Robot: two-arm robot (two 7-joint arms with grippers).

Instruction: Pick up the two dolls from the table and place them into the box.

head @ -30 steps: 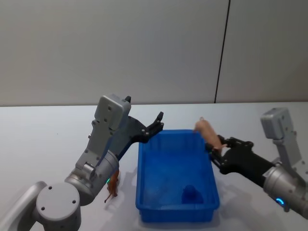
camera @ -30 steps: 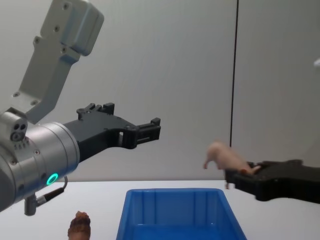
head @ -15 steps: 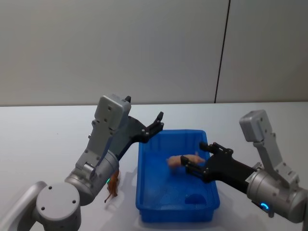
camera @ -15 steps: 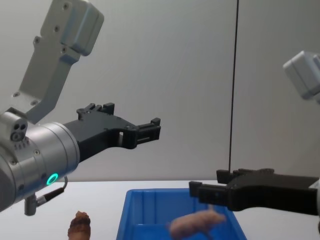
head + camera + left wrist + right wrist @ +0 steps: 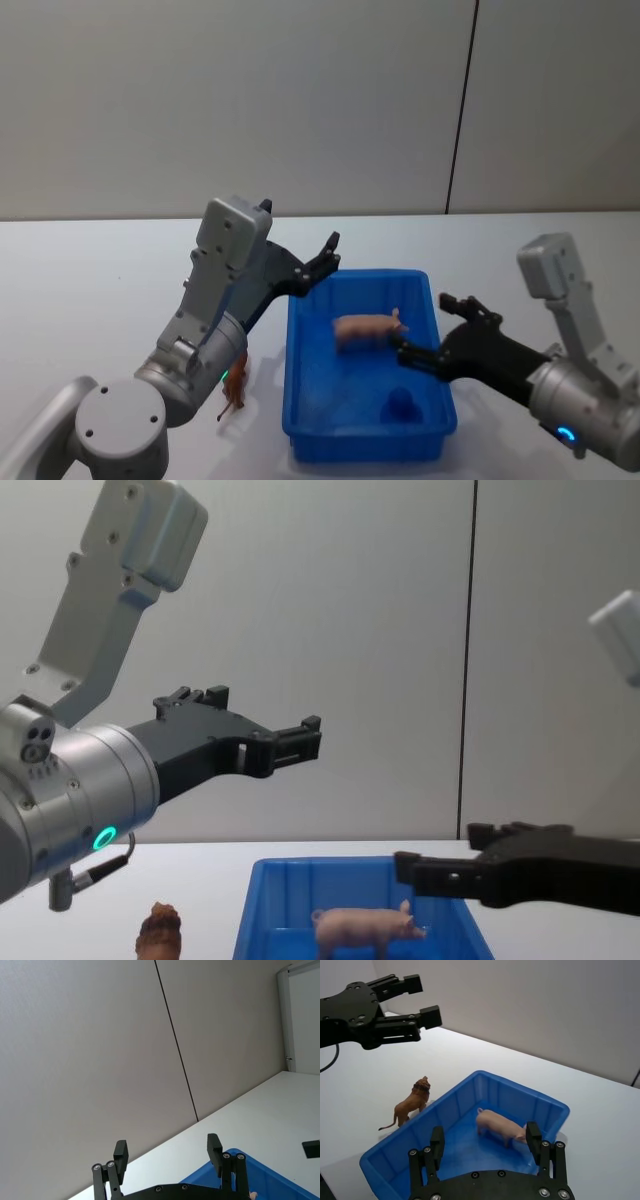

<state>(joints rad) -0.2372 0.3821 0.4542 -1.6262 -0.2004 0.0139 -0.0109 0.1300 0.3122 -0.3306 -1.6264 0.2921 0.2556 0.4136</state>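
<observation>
Pale pink pig, 4 legs, upright in blue box, frame centre. R gripper spread, lower right; L gripper spread, centre-left.

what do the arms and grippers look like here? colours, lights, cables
Both arms: silver-grey round links with pale grey boxy housings. Left gripper and right gripper: matte black, two flat fingers, small screws showing. Left arm carries a green ring light and a thin dark cable; right arm a blue light.

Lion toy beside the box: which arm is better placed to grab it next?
Left, probably. The lion stands outside the box's left wall, on the same side as the open left claw. The open right claw is across the box.
</observation>
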